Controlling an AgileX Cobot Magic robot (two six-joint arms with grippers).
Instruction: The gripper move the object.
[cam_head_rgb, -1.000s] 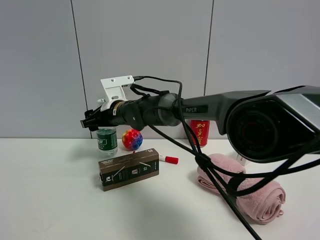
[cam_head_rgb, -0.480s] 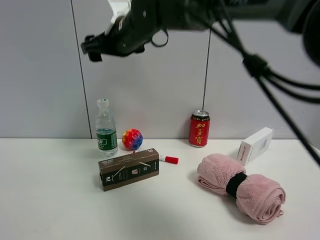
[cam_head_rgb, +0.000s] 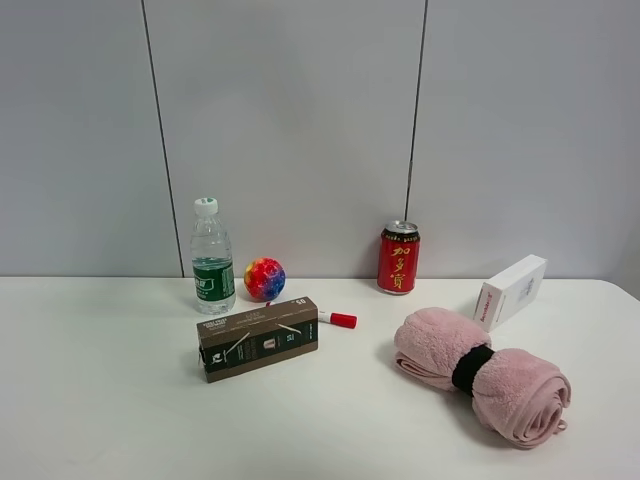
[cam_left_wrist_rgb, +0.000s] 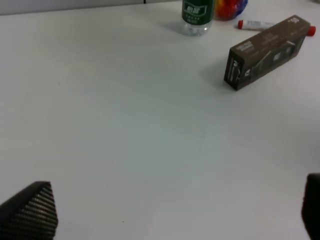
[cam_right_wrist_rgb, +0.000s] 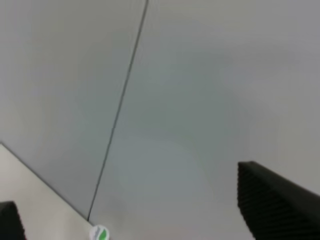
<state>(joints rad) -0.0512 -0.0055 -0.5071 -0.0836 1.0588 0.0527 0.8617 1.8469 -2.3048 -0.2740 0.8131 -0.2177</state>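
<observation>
Clear water bottle (cam_head_rgb: 213, 255), green label, white cap, stands upright with cap on top, near the back of the table (cam_head_rgb: 100, 400) just beside a multicoloured ball (cam_head_rgb: 264, 278). Fingers of left gripper (cam_left_wrist_rgb: 170, 212) and right gripper (cam_right_wrist_rgb: 145, 215) spread wide, holding nothing.

Bright, even light; right wrist view blurred.

The left gripper (cam_left_wrist_rgb: 170, 212) hangs, jaws wide apart, over the white table (cam_left_wrist_rgb: 125, 125), well apart from the bottle (cam_left_wrist_rgb: 198, 15), ball (cam_left_wrist_rgb: 231, 7), marker (cam_left_wrist_rgb: 255, 23) and brown box (cam_left_wrist_rgb: 267, 52).
</observation>
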